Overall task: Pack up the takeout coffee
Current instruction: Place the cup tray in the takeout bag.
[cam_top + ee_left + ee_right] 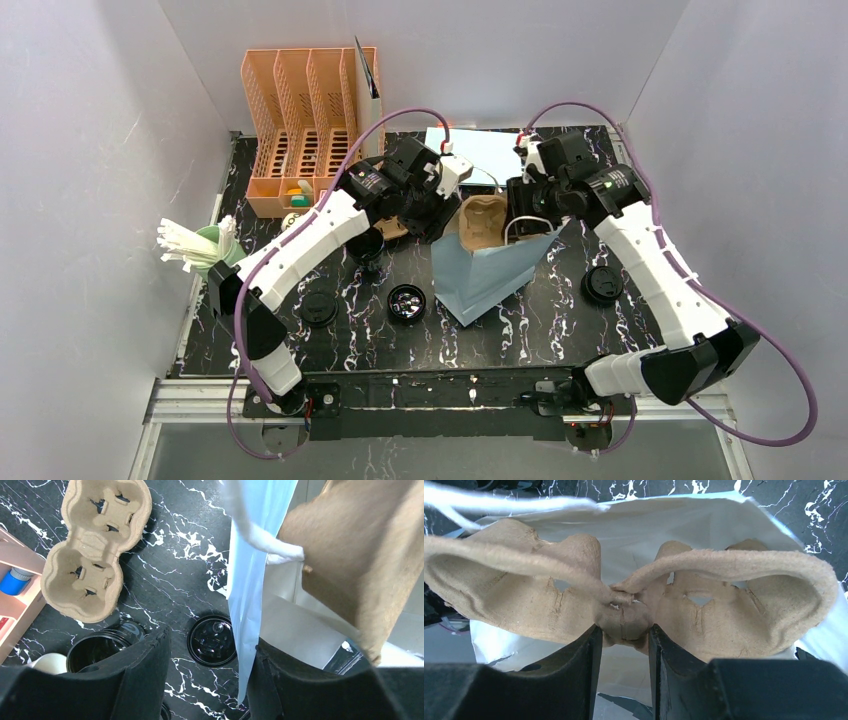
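My right gripper (pixel 625 630) is shut on the narrow middle of a brown pulp carrier (pixel 724 595), which is empty and stands on edge in the mouth of the light-blue bag (pixel 490 270). My left gripper (pixel 210 640) is open. The bag's side wall (pixel 250 605) hangs between its fingers, against the right one. Of the takeout coffee, a dark cup without a lid (pixel 100 647) sits by the left finger, and a black lid (pixel 212 639) lies flat below the jaws. More black lids lie on the table.
A second pulp carrier (pixel 92 545) lies empty on the marbled table left of the bag. An orange slotted rack (pixel 310 130) stands at the back left, a green holder of white sticks (pixel 205 245) at the left edge. White walls close in three sides.
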